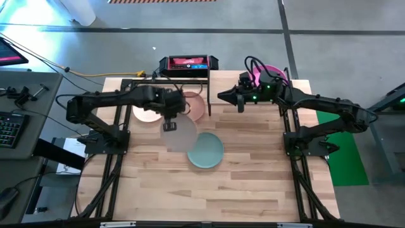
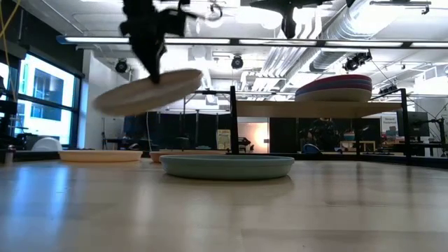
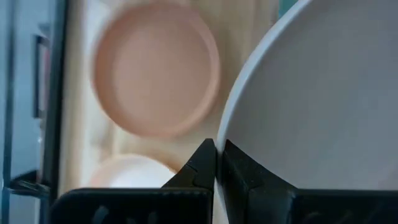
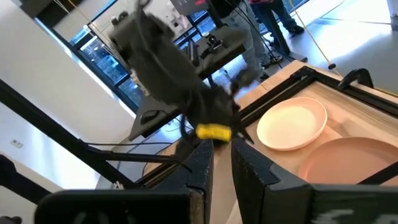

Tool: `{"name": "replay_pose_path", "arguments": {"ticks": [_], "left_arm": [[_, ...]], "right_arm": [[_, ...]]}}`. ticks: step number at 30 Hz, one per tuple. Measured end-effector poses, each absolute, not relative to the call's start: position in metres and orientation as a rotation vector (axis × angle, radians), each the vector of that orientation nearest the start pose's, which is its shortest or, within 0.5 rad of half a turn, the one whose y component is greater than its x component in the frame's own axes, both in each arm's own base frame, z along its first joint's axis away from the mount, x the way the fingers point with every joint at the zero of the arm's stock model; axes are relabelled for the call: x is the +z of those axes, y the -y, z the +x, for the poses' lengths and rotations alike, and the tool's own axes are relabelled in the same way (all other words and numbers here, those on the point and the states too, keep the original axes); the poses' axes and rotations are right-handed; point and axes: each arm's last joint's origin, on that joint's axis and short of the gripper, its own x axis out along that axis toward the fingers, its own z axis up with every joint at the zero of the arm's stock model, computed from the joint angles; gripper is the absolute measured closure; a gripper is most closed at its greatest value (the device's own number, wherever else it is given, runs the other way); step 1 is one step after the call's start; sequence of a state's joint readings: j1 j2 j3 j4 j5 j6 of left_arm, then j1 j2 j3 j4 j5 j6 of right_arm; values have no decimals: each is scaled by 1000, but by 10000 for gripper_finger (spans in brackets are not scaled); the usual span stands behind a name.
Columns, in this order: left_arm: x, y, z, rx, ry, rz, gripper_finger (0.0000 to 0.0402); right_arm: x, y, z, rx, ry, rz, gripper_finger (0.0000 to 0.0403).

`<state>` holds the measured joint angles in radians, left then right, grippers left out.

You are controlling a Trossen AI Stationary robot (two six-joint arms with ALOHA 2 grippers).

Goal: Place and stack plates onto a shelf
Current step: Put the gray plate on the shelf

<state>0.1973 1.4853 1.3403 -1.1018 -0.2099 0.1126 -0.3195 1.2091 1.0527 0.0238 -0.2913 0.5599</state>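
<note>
While the left gripper (image 1: 169,125) holds a cream plate (image 1: 180,134) clear of the bench (image 1: 253,177), its jaws pinched shut on the rim, the plate hangs tilted above the wood, as the low view shows. Three more plates lie on the bench: a teal-green plate (image 1: 205,151) just beside the lifted one, a terracotta plate (image 1: 197,104) and a second pale plate (image 1: 147,113) farther back, partly under the left arm and the black frame of the shelf (image 2: 315,108). On the shelf itself sits a stack at the right end, a magenta plate (image 1: 273,71) on top from above; the low view shows purple and blue edges (image 2: 334,92) beneath it, though the exact count in that stack cannot be told. The right gripper (image 1: 239,101) hovers over the left part of the shelf, its jaws nearly together with a narrow gap and nothing between them. A black and red box (image 1: 188,63) stands behind the bench, with a keyboard (image 1: 9,130) on a desk at the left.
</note>
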Motion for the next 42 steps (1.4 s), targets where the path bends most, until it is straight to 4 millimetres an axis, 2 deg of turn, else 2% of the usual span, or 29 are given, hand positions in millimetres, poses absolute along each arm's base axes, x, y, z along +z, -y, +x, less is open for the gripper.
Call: {"name": "replay_pose_path", "arguments": {"ticks": [11, 21, 28, 35, 42], "left_arm": [[369, -99, 286, 528, -863, 28, 402], [409, -137, 300, 665, -372, -24, 401], [403, -157, 321, 645, -251, -13, 401], [370, -174, 344, 645, -345, 6, 402], [358, -172, 350, 616, -410, 12, 402]], "right_arm": [[365, 77, 256, -78, -79, 568, 366], [397, 72, 237, -70, 139, 447, 366], [404, 69, 229, -63, 174, 427, 366], [407, 68, 225, -74, 186, 359, 366], [407, 74, 223, -190, 197, 243, 366]]}}
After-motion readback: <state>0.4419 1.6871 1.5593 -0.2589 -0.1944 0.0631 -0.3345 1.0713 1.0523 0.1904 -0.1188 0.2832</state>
